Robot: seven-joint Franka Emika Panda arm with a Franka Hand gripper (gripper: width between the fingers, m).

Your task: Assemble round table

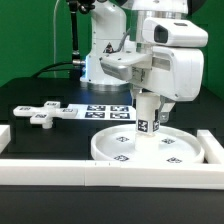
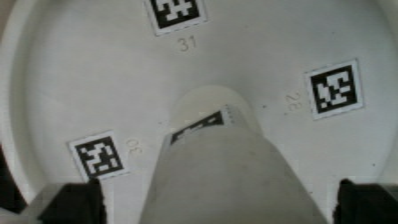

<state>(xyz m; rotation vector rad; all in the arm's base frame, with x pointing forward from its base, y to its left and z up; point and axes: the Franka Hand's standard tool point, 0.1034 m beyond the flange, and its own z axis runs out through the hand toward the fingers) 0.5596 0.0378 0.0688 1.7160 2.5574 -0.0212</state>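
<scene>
The large white rimmed disc (image 1: 112, 150) lies flat on the black table, with square tags on its face. The short tagged cylinder leg (image 1: 147, 120) stands upright near its middle. My gripper (image 1: 149, 103) hangs straight down over the leg, one finger on each side of its top. In the wrist view the leg (image 2: 222, 160) is between the dark fingertips (image 2: 68, 203), with a gap still showing on each side, and the disc (image 2: 107, 80) lies behind it. The gripper (image 2: 214, 205) is open around the leg. The cross-shaped foot (image 1: 42, 113) lies apart at the exterior view's left.
The marker board (image 1: 105, 110) lies flat behind the disc, near the robot's base. Long white border walls run along the front (image 1: 100, 172) and down the right side (image 1: 211, 147) of the table. A green backdrop stands behind the table.
</scene>
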